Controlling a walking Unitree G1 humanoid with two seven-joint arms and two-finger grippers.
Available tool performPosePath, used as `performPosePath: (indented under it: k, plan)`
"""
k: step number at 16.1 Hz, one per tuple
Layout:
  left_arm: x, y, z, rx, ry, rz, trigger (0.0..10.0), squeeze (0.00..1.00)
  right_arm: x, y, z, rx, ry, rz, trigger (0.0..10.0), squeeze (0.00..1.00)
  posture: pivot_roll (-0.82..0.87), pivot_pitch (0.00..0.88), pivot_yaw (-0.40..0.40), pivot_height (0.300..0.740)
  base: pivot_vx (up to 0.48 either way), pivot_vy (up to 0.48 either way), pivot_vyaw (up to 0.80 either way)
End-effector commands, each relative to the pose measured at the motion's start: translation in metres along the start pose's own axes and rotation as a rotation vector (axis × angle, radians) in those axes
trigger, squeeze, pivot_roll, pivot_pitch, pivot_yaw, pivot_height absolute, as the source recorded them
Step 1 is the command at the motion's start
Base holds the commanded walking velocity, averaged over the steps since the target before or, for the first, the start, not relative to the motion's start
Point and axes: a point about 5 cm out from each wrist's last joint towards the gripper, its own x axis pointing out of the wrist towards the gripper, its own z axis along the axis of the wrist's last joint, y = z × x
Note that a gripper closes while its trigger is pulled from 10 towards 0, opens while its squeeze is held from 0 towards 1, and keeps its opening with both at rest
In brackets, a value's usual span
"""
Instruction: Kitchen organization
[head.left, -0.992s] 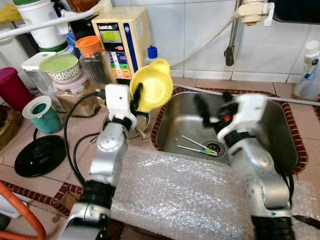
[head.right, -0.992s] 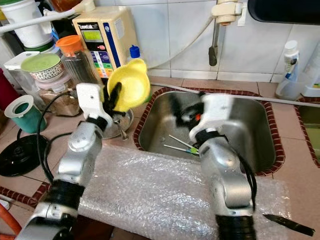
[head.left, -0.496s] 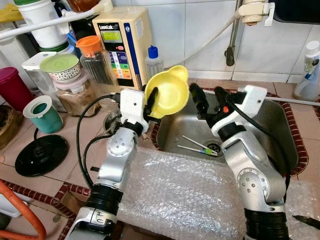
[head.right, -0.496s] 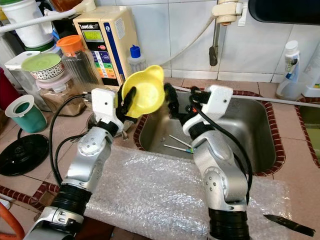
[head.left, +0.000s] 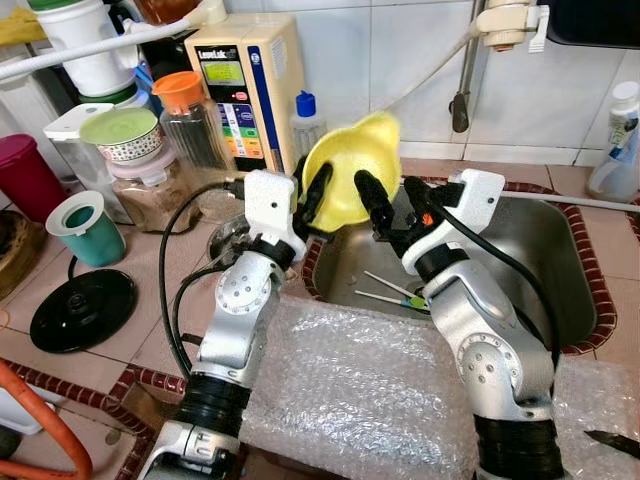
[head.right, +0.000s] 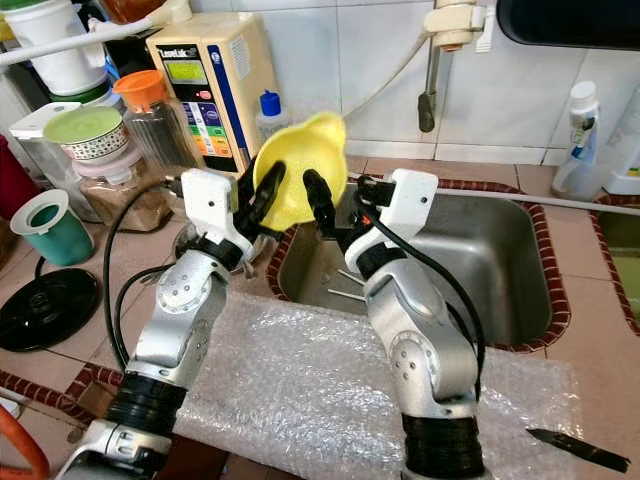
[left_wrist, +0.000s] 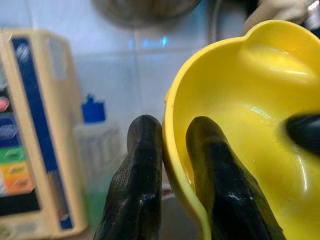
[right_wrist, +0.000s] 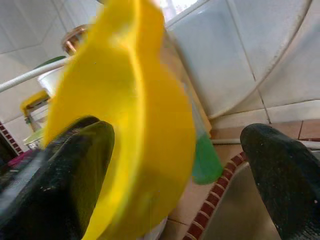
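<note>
The left gripper (head.left: 308, 195) clamps the rim of a yellow bowl (head.left: 352, 175), one black finger inside the bowl and one outside, and holds it tilted in the air above the near-left corner of the steel sink (head.left: 520, 260). The left wrist view shows the fingers (left_wrist: 142, 175) pressed to either side of the yellow wall. The right gripper (head.left: 375, 210) stands spread at the bowl's open side; one of its fingers (right_wrist: 75, 165) lies against or just before the yellow surface while the other is well apart from it, and from these angles it is hard to tell whether that near finger truly touches. In the sink bottom lie thin utensils with a green tip (head.left: 400, 295) near the drain. On the counter behind the bowl stand a cream appliance with coloured buttons (head.left: 245, 85), a small bottle with a blue cap (head.left: 306, 120), a glass jar with an orange lid (head.left: 190, 120) and a teal cup (head.left: 85, 230). A sheet of bubble wrap (head.left: 350, 390) covers the front edge of the counter, below both arms.
</note>
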Motion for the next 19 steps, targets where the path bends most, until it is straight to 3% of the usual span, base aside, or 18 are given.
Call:
performPosePath:
  k: [1, 2, 4, 6, 8, 9, 11, 12, 13, 14, 15, 16, 19]
  plan:
    - [-0.003, 0.001, 0.003, 0.001, -0.022, -0.012, 0.0, 0.0, 0.005, 0.003, -0.002, -0.001, 0.017, -0.007, 0.7, 0.0, -0.01, 0.0, 0.126, 0.74, 0.0, 0.0, 0.0]
    - [-0.004, -0.001, 0.004, -0.004, -0.027, -0.034, 0.0, 0.0, 0.007, 0.001, -0.001, 0.01, 0.012, -0.03, 0.0, 0.0, 0.0, 0.0, 0.128, 0.74, 0.0, 0.0, 0.0]
    - [-0.005, -0.002, 0.005, 0.001, -0.027, -0.04, 0.0, 0.0, 0.01, -0.006, 0.002, 0.026, 0.014, -0.093, 0.0, 0.0, 0.0, 0.0, 0.125, 0.74, 0.0, 0.0, 0.0]
    - [-0.007, 0.008, 0.001, 0.094, 0.002, 0.017, 0.0, 0.0, 0.01, -0.014, 0.0, -0.009, 0.053, -0.156, 0.0, 0.0, 0.0, 0.0, 0.125, 0.74, 0.0, 0.0, 0.0]
    - [-0.006, 0.019, 0.004, 0.176, -0.004, 0.083, 2.1, 0.0, 0.01, -0.017, -0.002, -0.013, 0.077, -0.173, 0.0, 0.0, 0.0, 0.0, 0.127, 0.74, 0.0, 0.0, 0.0]
    - [-0.005, 0.023, 0.007, 0.193, -0.013, 0.097, 1.7, 0.0, 0.01, -0.018, -0.004, -0.019, 0.086, -0.185, 0.0, 0.0, 0.0, 0.0, 0.128, 0.74, 0.0, 0.0, 0.0]
    - [-0.004, 0.025, 0.01, 0.166, -0.024, 0.102, 3.2, 0.0, 0.009, -0.018, -0.007, -0.011, 0.097, -0.188, 0.0, 0.0, 0.01, 0.0, 0.131, 0.74, 0.0, 0.0, 0.0]
    - [-0.004, 0.024, 0.01, 0.169, -0.028, 0.1, 3.2, 0.0, 0.009, -0.018, -0.008, -0.005, 0.104, -0.192, 0.0, 0.0, 0.01, 0.0, 0.131, 0.74, 0.0, 0.0, 0.0]
    - [-0.004, 0.023, 0.011, 0.187, -0.033, 0.086, 4.0, 0.0, 0.008, -0.019, -0.009, -0.002, 0.112, -0.199, 0.0, 0.0, 0.01, 0.0, 0.131, 0.74, 0.0, 0.0, 0.0]
    - [-0.003, 0.019, 0.01, 0.171, -0.03, 0.059, 7.5, 0.0, 0.009, -0.02, -0.01, 0.032, 0.113, -0.201, 0.0, 0.0, 0.01, 0.0, 0.139, 0.74, 0.0, 0.0, 0.0]
    - [-0.003, 0.013, 0.01, 0.179, -0.039, 0.024, 9.5, 0.0, 0.009, -0.026, -0.005, 0.064, 0.099, -0.214, 0.0, 0.0, 0.01, 0.0, 0.139, 0.74, 0.0, 0.0, 0.0]
    - [-0.003, 0.012, 0.011, 0.185, -0.043, 0.016, 10.0, 0.0, 0.009, -0.03, -0.002, 0.077, 0.093, -0.227, 0.0, 0.0, 0.01, 0.0, 0.133, 0.74, 0.0, 0.0, 0.0]
    - [-0.003, 0.011, 0.008, 0.125, -0.027, 0.003, 10.0, 0.0, 0.01, -0.047, -0.002, 0.2, 0.088, -0.333, 0.0, 0.0, 0.01, 0.0, 0.139, 0.74, 0.0, 0.0, 0.0]
